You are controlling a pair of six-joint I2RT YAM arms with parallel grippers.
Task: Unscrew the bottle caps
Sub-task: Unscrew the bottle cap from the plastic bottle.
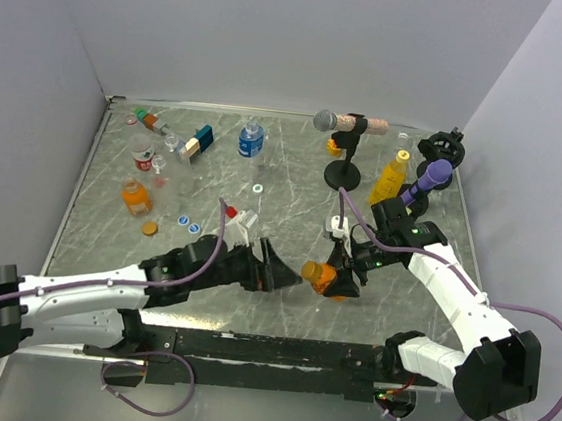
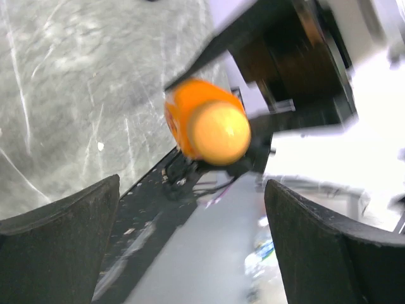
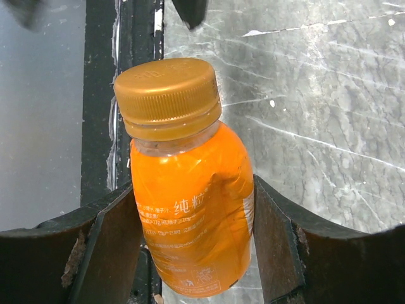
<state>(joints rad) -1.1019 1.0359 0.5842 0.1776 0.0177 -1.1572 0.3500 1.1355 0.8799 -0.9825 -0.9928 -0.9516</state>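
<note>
Grey marble tabletop (image 1: 295, 172) under white walls: your right gripper (image 1: 335, 275) is clamped on the body of the orange bottle (image 3: 190, 190), held over the near middle of the table, and its gold cap (image 3: 168, 95) is still screwed on. Your left gripper (image 2: 193, 215) faces that cap with jaws spread wide, gripping nothing. At the left lie loose caps (image 1: 181, 222) (so some bottles look done). I judge this one unfinished, and the yellow bottle (image 1: 389, 179) at the back right looks capped too.
</note>
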